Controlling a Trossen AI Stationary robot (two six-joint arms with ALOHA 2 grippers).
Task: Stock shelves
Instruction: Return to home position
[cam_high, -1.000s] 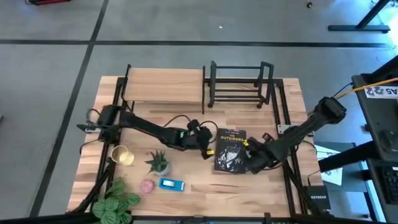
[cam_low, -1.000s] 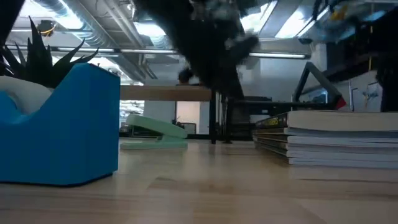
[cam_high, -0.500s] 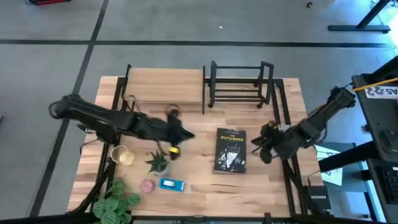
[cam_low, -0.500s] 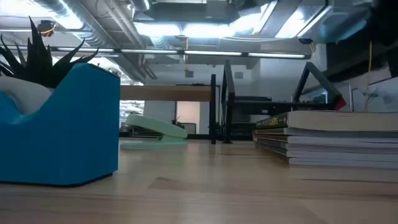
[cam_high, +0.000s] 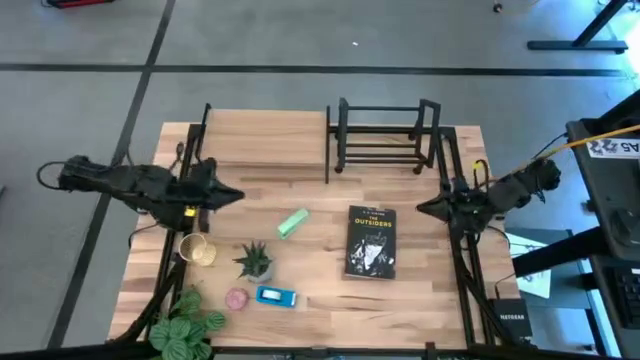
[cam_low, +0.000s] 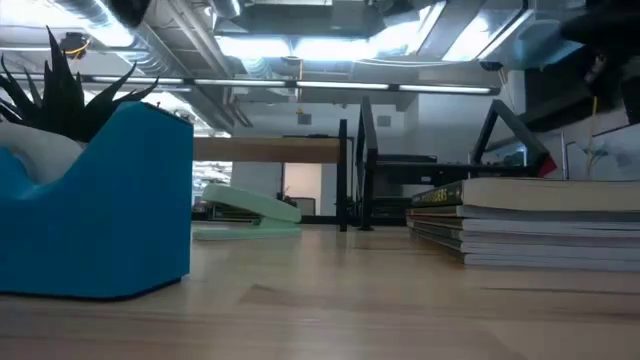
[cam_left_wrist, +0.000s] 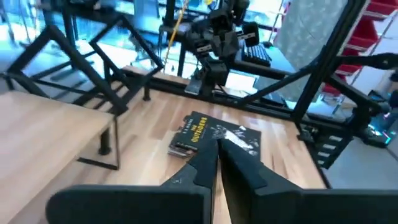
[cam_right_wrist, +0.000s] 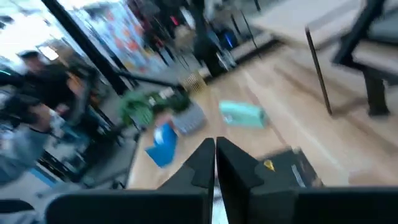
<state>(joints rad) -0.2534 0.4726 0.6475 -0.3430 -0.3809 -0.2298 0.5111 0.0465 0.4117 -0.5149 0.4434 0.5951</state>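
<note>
The wood-topped shelf (cam_high: 265, 138) and the black open-frame rack (cam_high: 385, 135) stand side by side at the table's far edge, both with nothing on them. A stack of books (cam_high: 371, 240), a dark cover on top, lies flat in the middle right. A green stapler (cam_high: 292, 222) rests on the table to the left of the books. My left gripper (cam_high: 238, 196) hovers shut over the left side, pointing toward the middle. My right gripper (cam_high: 420, 208) hovers shut by the right edge, pointing at the books. Neither touches anything.
Near the front left stand a small spiky plant (cam_high: 255, 262), a gold cup (cam_high: 197, 250), a blue tape dispenser (cam_high: 276, 296), a pink object (cam_high: 236, 298) and a leafy plant (cam_high: 185, 325). Black frame bars (cam_high: 455, 200) run along the table's sides.
Both arms have drawn back from the table's middle. My left gripper went toward the left edge, away from the stapler. My right gripper went from the books toward the right edge. The books and the stapler lie where they were.
</note>
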